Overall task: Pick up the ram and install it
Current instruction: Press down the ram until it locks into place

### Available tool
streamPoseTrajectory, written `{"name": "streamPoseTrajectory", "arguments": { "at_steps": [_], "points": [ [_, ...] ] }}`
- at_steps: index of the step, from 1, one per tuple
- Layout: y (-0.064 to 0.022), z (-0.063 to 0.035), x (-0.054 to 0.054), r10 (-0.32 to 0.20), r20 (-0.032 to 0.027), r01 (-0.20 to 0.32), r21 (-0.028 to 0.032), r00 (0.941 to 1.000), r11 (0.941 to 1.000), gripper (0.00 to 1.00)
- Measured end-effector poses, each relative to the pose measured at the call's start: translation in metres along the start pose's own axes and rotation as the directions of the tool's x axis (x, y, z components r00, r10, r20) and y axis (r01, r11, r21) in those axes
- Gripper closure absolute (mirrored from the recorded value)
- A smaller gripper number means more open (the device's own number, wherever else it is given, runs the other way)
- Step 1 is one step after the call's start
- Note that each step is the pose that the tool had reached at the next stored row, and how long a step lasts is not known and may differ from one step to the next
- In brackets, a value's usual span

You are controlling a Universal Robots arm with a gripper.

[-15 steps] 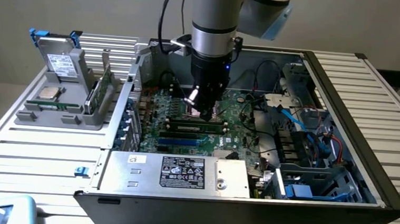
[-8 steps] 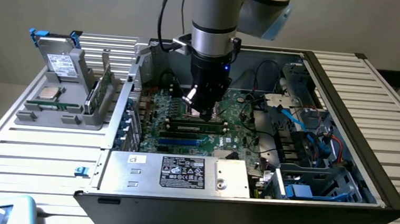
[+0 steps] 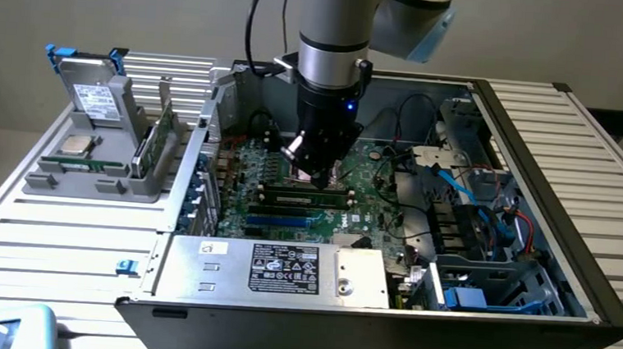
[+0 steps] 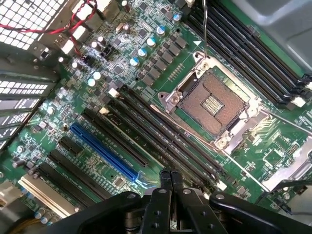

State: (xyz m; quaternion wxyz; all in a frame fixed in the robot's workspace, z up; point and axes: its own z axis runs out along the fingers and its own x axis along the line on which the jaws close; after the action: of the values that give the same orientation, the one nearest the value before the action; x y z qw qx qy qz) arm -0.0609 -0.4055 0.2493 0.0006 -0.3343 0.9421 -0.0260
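While the ram (image 3: 74, 164) lies in the grey tray (image 3: 42, 182) at left, the gripper (image 3: 314, 171) hangs shut and empty inside the computer case (image 3: 529, 198).

From the left: what I take for the slim green stick rests along the tray's front edge, well apart from the arm. At centre, the tool's fingers are pressed together with nothing between them, just above the motherboard's black slots (image 3: 307, 197). To my eye the pick-up is not yet done; it calls for parted fingers at the tray.
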Motion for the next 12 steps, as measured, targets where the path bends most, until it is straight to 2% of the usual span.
{"name": "streamPoseTrajectory", "arguments": {
  "at_steps": [5, 12],
  "points": [
    [0.0000, 0.0000, 0.0000, 0.068, -0.0034, -0.068, -0.0010, 0.9976, 0.9977, 0.89],
    [-0.0001, 0.0001, 0.0000, 0.150, -0.0036, -0.150, 0.0003, 0.9887, 0.9887, 0.89]
  ]
}}
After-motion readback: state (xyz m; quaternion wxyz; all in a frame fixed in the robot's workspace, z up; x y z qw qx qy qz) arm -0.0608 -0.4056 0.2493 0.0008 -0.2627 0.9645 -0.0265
